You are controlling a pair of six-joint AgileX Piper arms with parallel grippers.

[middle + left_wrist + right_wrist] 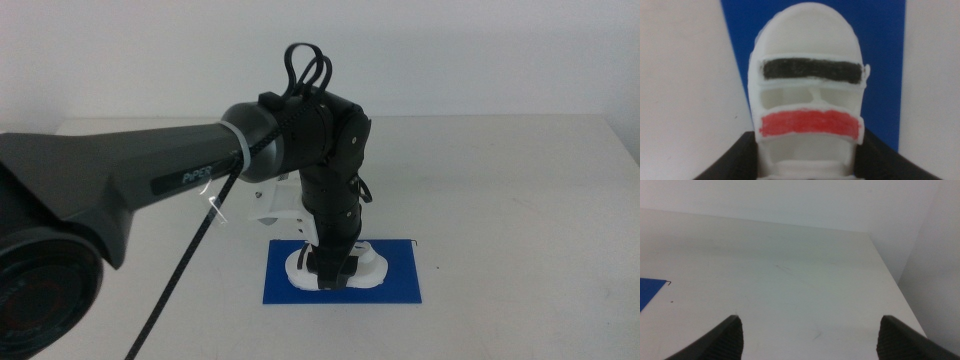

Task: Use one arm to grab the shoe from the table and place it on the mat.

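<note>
The white shoe (300,270) with black and red straps rests on the dark blue mat (400,282), near the front middle of the table (500,180). The left arm reaches in from the left and points straight down, and its gripper (333,275) is shut on the shoe. In the left wrist view the shoe (810,100) fills the centre with the mat (880,50) beneath it, and the left gripper (807,140) has a dark jaw pressed against each side of it. The right gripper (810,325) is open and holds nothing, hovering over bare table away from the shoe.
White tabletop surrounds the mat on all sides. A white bracket (270,205) on the left arm hangs just behind the mat. A corner of the mat (647,292) and the table's far edge (790,225) show in the right wrist view.
</note>
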